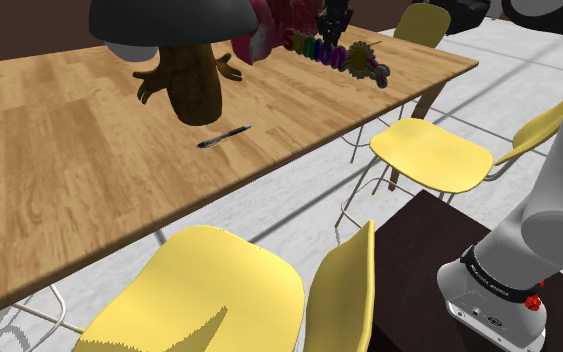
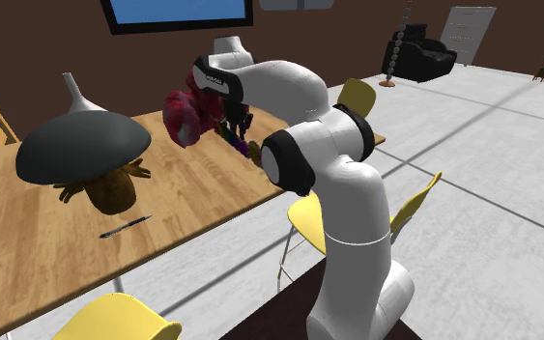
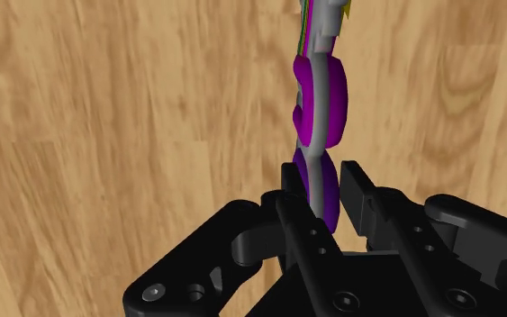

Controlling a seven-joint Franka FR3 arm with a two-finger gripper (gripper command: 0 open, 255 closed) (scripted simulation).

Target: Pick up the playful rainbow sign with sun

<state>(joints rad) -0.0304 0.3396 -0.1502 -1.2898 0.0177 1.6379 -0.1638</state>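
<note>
My pincer [image 3: 321, 180] is closed on the rainbow sign [image 3: 319, 99]. In the wrist view its two black fingers clasp a purple letter of the sign from either side, with no gap that I can make out. Reading the shoulder view from left to right, the wooden tabletop [image 1: 69, 150] carries a dark-capped mushroom figure [image 1: 184, 80], then a pen [image 1: 223, 136] lying flat. Next comes a pink lumpy object [image 1: 264, 30], and then the sign, a row of coloured letters ending in a sun, near the far right end. The pincer comes down on it from above, and a yellow chair [image 1: 434, 155] stands beyond the table edge. I judge the grasp is made and the lift not yet begun, since the sign looks level with the wood. The next move calls for a straight, slow rise, because the hold is on one thin letter and the sign could swing or slip.
</note>
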